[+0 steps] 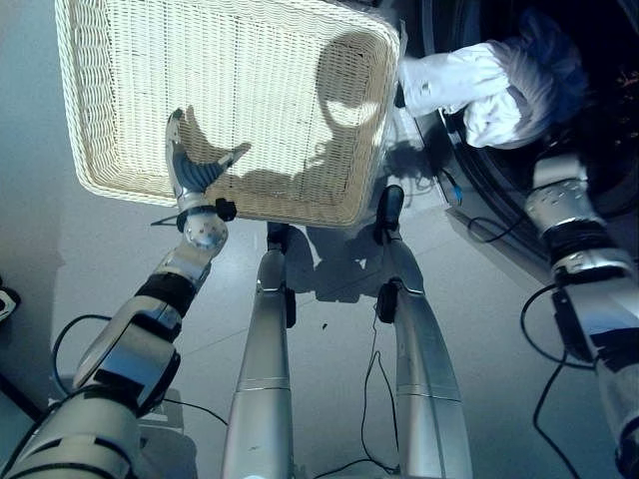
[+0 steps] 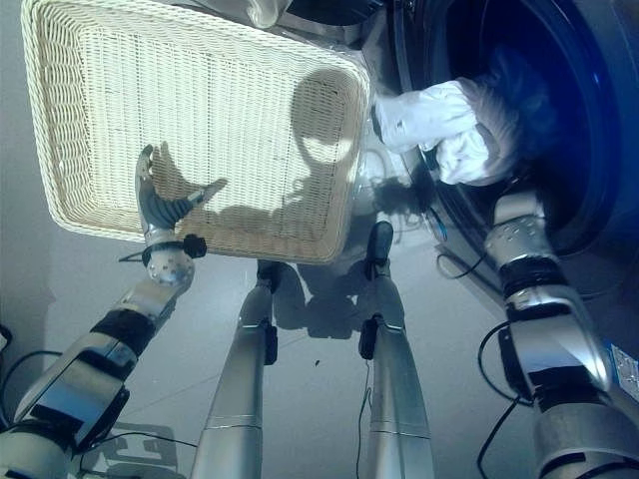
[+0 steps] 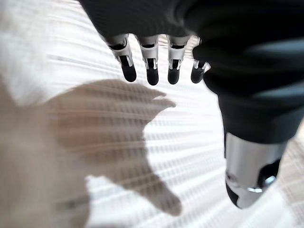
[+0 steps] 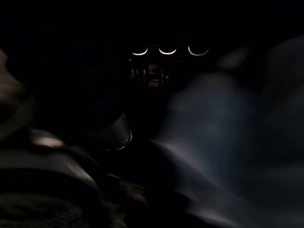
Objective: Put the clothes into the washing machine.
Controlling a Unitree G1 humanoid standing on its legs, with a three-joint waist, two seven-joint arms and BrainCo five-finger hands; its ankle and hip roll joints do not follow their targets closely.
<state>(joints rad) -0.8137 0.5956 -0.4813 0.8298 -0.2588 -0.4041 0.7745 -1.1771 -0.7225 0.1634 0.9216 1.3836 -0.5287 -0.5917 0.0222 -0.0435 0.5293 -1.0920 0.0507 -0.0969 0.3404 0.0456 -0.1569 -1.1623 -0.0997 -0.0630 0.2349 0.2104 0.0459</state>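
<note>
Two hands observed. Landmark: wicker basket (image 1: 120, 100), pale, rectangular, set on the grey floor (image 1: 60, 259).

Left hand (image 1: 190, 165): held over the basket's near rim, fingers (image 3: 152, 71) close together and loosely curled, thumb apart, grasping nothing. The wrist view shows it above the bare woven base, apart from it.

Washing machine (image 2: 589, 150): stands just beside the basket's right-hand end, its dark round opening facing the basket.

Clothes (image 1: 479, 85): a bunched white and pale lilac bundle lying in the mouth of that opening, with one white end hanging out toward the basket's right corner. A darker blue garment sits behind it, deeper in the drum.

Right hand: the arm reaches from the basket's right side into the opening, under the bundle. The hand is hidden by cloth and darkness; whether it is released or clenched cannot be told.
</note>
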